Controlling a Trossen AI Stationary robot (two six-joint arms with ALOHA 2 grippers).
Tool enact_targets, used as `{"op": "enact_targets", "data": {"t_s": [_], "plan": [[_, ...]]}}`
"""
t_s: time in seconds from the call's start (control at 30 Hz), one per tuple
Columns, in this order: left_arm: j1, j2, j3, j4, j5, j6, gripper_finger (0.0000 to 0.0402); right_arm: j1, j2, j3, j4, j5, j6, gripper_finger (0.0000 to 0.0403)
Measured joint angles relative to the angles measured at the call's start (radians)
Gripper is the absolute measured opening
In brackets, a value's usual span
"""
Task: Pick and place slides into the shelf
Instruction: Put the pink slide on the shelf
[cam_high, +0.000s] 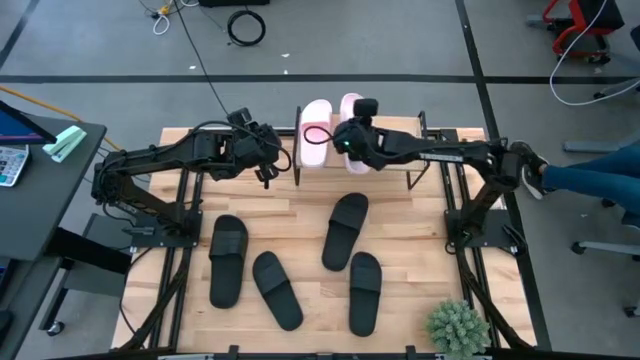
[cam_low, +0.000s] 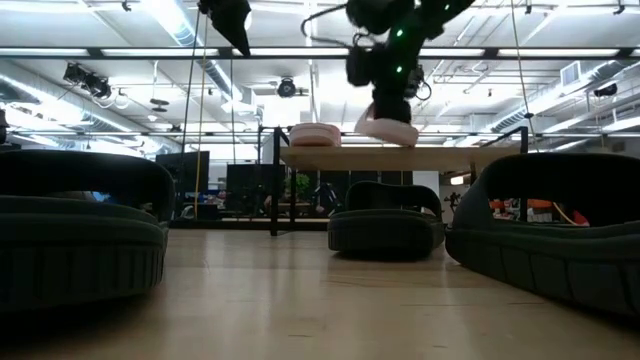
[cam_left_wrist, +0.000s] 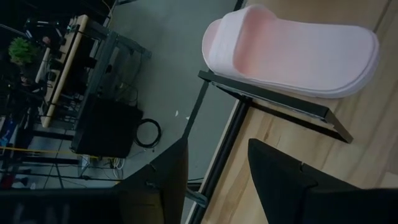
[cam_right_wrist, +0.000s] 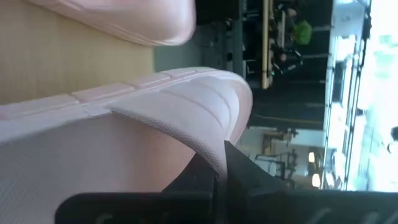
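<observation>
Two light pink slides are at the shelf (cam_high: 392, 126) at the table's far edge: one (cam_high: 317, 135) lies flat on the slanted board, the other (cam_high: 352, 112) is beside it under my right gripper (cam_high: 347, 140), which is shut on it. In the low view this slide (cam_low: 385, 128) is held tilted over the board (cam_low: 440, 155). My left gripper (cam_high: 266, 170) hangs open, clear of the table, just left of the shelf's left end; its wrist view shows the flat pink slide (cam_left_wrist: 292, 50) ahead. Four black slides (cam_high: 228, 258) (cam_high: 277, 288) (cam_high: 346, 230) (cam_high: 364, 291) lie on the tabletop. My right gripper (cam_right_wrist: 221, 177) pinches the edge of the pink slide's wide strap (cam_right_wrist: 199, 140) between its two fingers, one finger under the strap and one outside it. It comes from above. The slide hangs tilted, its underside not yet flat on the shelf board (cam_low: 400, 150).
A small green plant (cam_high: 458, 328) stands at the table's near right corner. The shelf board has bare room to the right of the pink slides. A person's leg and shoe (cam_high: 535, 180) show beyond the table's right edge. Cables lie on the floor behind.
</observation>
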Motion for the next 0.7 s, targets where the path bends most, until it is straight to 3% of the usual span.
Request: {"op": "enact_targets", "data": {"t_s": [0.23,0.7], "plan": [[0.000,0.000,0.000,0.001,0.000,0.000,0.0172,-0.042,0.047,0.000,0.025,-0.020,-0.048,0.0009],[0.000,0.000,0.000,0.039,0.000,0.001,0.0174,-0.078,0.010,0.000,0.108,-0.247,0.016,0.0009]]}}
